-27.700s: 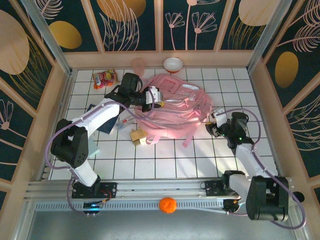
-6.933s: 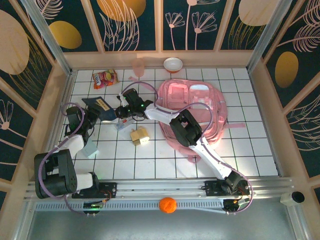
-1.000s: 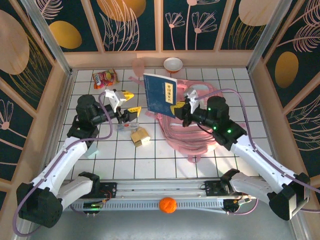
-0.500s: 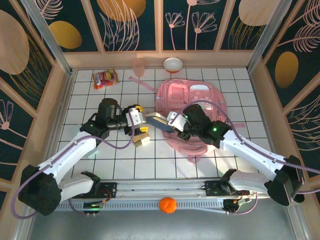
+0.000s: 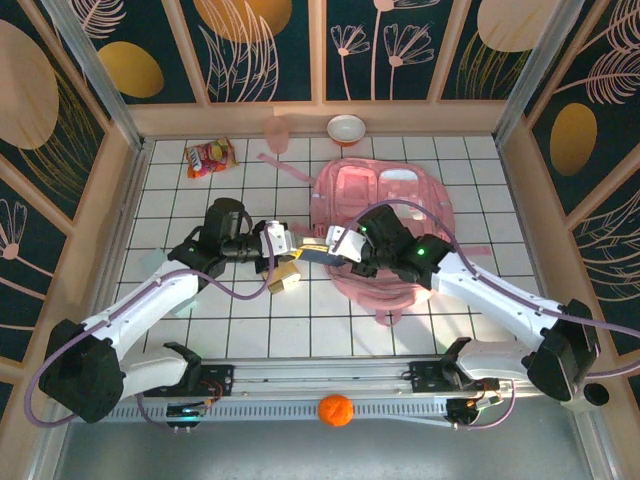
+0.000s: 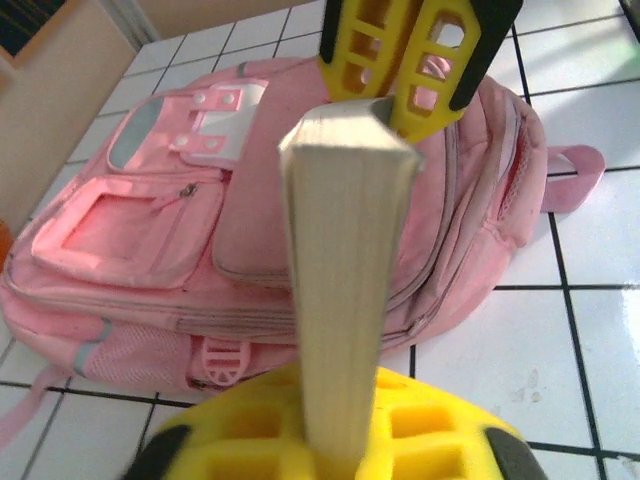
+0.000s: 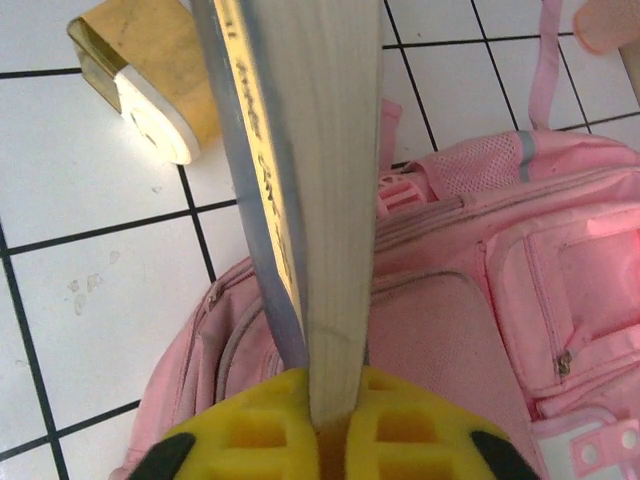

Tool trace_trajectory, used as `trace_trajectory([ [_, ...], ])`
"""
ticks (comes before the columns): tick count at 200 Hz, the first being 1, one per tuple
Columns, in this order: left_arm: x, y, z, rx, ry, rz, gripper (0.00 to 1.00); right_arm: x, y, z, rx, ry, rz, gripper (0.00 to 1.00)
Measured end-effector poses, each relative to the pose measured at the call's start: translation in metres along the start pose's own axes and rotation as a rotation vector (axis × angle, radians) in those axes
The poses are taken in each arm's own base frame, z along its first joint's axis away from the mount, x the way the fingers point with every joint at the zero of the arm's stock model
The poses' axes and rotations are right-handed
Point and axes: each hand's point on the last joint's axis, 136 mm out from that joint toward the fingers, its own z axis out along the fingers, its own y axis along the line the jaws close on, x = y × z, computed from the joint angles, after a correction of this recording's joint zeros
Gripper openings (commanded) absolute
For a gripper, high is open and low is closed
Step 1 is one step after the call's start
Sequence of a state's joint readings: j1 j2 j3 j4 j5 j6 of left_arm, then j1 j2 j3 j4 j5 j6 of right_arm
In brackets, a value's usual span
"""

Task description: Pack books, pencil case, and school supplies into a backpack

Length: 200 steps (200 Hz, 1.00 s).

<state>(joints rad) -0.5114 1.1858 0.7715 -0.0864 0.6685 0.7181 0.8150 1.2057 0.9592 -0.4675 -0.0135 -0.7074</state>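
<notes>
While both arms reach in over the white tiled table (image 5: 300, 320), a thin dark navy-blue book (image 5: 318, 252) hangs in the air between them, taken at either end. The left gripper (image 5: 292, 243) is clamped tight on one end of the book, its yellow fingers (image 6: 430, 440) pressed against the covers and the pale page edges turned toward the wrist camera. The right gripper (image 5: 337, 246) has its own yellow fingers (image 7: 420, 430) closed on the opposite end. The book sits level with its spine side down, over the left edge of a large soft pink backpack (image 5: 400, 195), which lies flat with its front pockets facing up. A small tan-yellow block with a white piece (image 5: 283, 277) rests on the tiles just below the book, close to the backpack's corner. At the far edge of the table stand a red-and-yellow snack packet (image 5: 209, 156), a pink cup (image 5: 276, 130) and a white bowl (image 5: 346, 128), well apart from both grippers.
</notes>
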Motion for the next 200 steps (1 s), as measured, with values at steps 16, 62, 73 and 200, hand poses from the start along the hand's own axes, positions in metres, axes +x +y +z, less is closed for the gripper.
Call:
trace_trajectory([
  [16, -0.005, -0.003, 0.001, 0.013, -0.040, -0.026, 0.00, -0.001, -0.009, -0.009, 0.019, -0.073, 0.058, 0.50],
  [62, -0.036, -0.009, 0.001, 0.092, -0.226, -0.116, 0.00, 0.016, -0.027, -0.067, 0.096, -0.447, 0.302, 0.66],
  [73, -0.048, -0.008, 0.000, 0.114, -0.282, -0.132, 0.00, 0.018, -0.025, -0.075, 0.092, -0.524, 0.349, 0.66],
  [200, -0.086, -0.007, -0.004, 0.251, -0.451, -0.214, 0.00, 0.003, 0.006, -0.121, -0.207, -0.955, 0.474, 0.15],
])
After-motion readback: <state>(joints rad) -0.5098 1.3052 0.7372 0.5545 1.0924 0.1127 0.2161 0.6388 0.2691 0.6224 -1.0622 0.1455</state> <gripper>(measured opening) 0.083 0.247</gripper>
